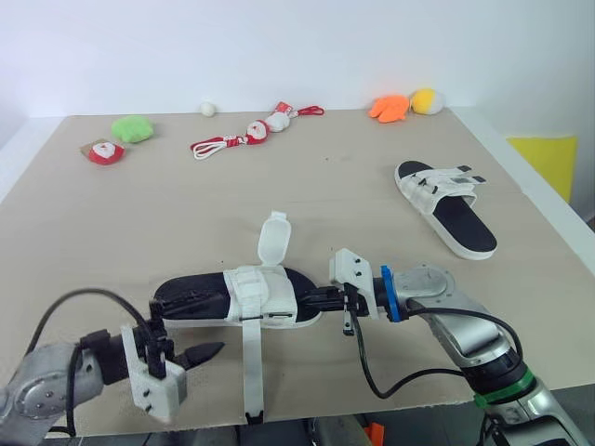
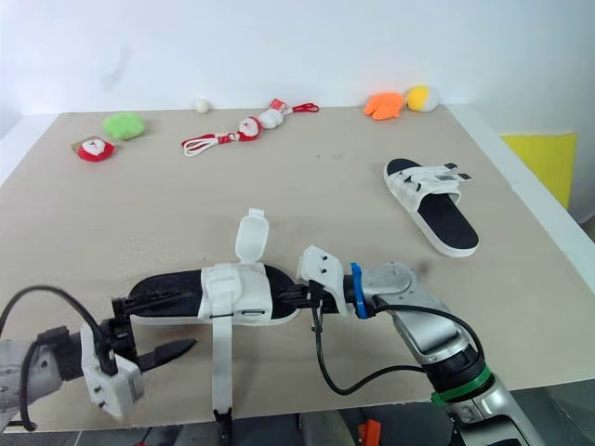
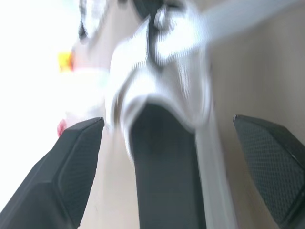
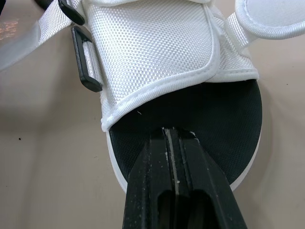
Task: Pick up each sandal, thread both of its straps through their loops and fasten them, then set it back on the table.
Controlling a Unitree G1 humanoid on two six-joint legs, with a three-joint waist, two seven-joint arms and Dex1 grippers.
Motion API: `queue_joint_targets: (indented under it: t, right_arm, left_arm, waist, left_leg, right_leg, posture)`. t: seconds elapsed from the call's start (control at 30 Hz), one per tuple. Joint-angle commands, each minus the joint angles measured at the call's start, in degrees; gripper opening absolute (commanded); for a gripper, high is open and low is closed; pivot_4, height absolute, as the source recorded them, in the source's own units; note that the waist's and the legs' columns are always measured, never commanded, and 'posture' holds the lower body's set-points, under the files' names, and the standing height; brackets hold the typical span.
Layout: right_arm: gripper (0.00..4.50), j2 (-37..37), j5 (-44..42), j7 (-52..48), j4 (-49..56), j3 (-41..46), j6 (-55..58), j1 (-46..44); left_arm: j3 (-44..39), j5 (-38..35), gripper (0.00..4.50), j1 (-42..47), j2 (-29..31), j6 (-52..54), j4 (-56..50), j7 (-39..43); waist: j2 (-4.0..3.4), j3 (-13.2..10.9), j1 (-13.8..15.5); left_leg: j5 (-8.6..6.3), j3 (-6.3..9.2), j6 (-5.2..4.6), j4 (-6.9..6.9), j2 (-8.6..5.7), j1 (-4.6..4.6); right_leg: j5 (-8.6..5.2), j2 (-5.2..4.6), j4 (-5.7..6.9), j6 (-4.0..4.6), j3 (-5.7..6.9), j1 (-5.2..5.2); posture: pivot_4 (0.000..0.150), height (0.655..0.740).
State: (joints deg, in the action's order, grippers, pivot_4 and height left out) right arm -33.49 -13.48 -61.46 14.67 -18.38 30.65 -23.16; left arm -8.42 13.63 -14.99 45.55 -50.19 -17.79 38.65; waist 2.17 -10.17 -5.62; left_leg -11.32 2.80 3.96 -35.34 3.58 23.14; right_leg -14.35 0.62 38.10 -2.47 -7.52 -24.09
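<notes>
Right gripper [image 4: 177,136] pinched closed, both fingers together, tips lying on the black footbed at the toe end of the near sandal [image 1: 232,297]. Left gripper [image 3: 167,123] spread wide, with the heel end of the same sandal between its fingers [image 3: 78,157]; can't tell if they touch it.

Tan table [image 1: 139,214] holds everything. Near sandal sits sole-down close to the front edge, lying left to right between the two grippers. Second sandal [image 1: 444,206] lies flat on the right part of the table, well apart, with its strap ends [image 1: 469,175] poking out to the right.

Near sandal details:
- The wide white flap [image 1: 272,240] is loose and stands up on the far side of the band.
- The long narrow strap [image 1: 251,372] is loose too and runs from the band over the front table edge.
- The black loop [image 4: 86,64] on the band side has nothing through it.

Along the far edge sit a green plush [image 1: 132,128], a red plush [image 1: 104,151], a santa toy with red cords [image 1: 251,133], an orange plush [image 1: 389,108], a yellow plush [image 1: 427,100] and a small white ball [image 1: 208,109].
</notes>
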Motion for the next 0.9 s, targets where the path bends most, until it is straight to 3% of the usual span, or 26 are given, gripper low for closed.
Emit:
queue_joint_targets:
  t: [0.03,0.37,0.83,0.9]
  right_arm:
    - [0.00,-0.81,0.58,-1.01,-0.62,-3.08,1.12,1.86]
    - [0.00,-1.75,0.21,-0.26,1.11,-1.98,2.23,2.93]
    - [0.00,-1.82,-0.03,0.42,1.72,-1.74,3.30,2.79]
    - [0.00,-1.79,-0.09,0.48,1.65,-1.69,3.34,2.71]
  left_arm:
    - [1.99,2.23,4.47,0.91,-0.51,-7.35,1.15,-3.12]
    - [12.70,4.93,4.47,0.44,-2.05,-12.23,-0.09,-5.15]
    - [16.80,5.27,4.47,0.05,-0.44,-7.89,-2.64,-4.20]
    - [17.25,4.82,3.93,0.67,-0.11,-6.34,-3.34,-3.88]
  waist:
    - [-0.02,0.00,0.02]
    - [-0.04,0.02,0.09]
    - [-0.07,0.05,0.15]
    - [-0.07,0.05,0.16]
  left_leg:
    - [0.00,0.00,0.00,0.00,0.00,0.00]
    - [0.00,-0.04,0.00,-0.02,-0.02,-0.02]
    - [0.00,-0.05,0.00,-0.08,-0.03,-0.14]
    - [0.00,-0.05,0.00,-0.08,-0.03,-0.15]
  right_leg:
    - [0.00,0.00,0.00,-0.02,0.00,0.00]
    - [0.01,0.00,0.01,-0.22,-0.09,0.06]
    - [0.00,0.00,0.01,-0.25,-0.12,0.20]
    - [0.00,0.00,0.00,-0.25,-0.13,0.21]
  posture:
    - [0.150,0.7400]
    - [0.150,0.7400]
    - [0.150,0.7400]
    - [0.150,0.7400]
